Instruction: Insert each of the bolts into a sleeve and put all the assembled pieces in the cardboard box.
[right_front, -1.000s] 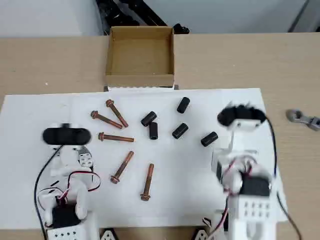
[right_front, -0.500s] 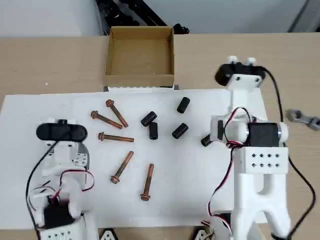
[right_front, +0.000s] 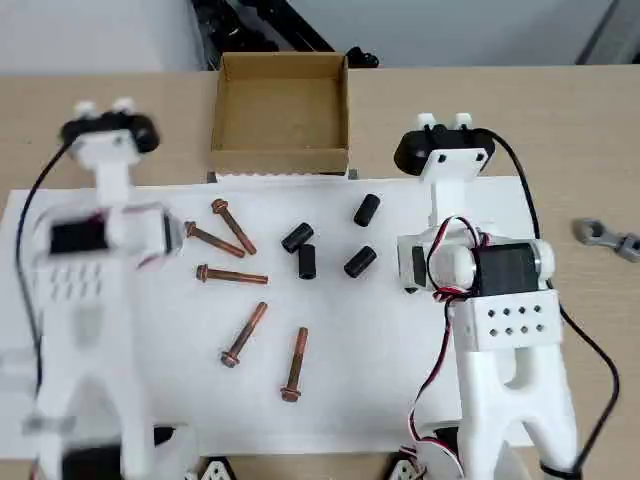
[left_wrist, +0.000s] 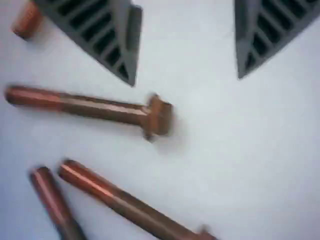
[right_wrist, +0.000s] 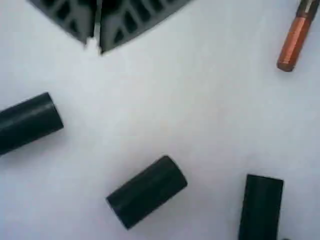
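On the white sheet (right_front: 370, 350), a copper bolt (left_wrist: 90, 106) lies just off the spread left gripper (left_wrist: 186, 55). If clipped off-centre, it could be rolled away. The right gripper (right_wrist: 97, 32) is held pressed together.

The left arm (right_front: 95, 235) and the right arm (right_front: 495, 300) both stand tall, stretched forward, wrists tipped down. The left gripper (left_wrist: 186, 77) hangs with its fingers (left_wrist: 107, 37) spread wide apart. Over on the other side, the right gripper (right_wrist: 96, 44) is pressed tight together.
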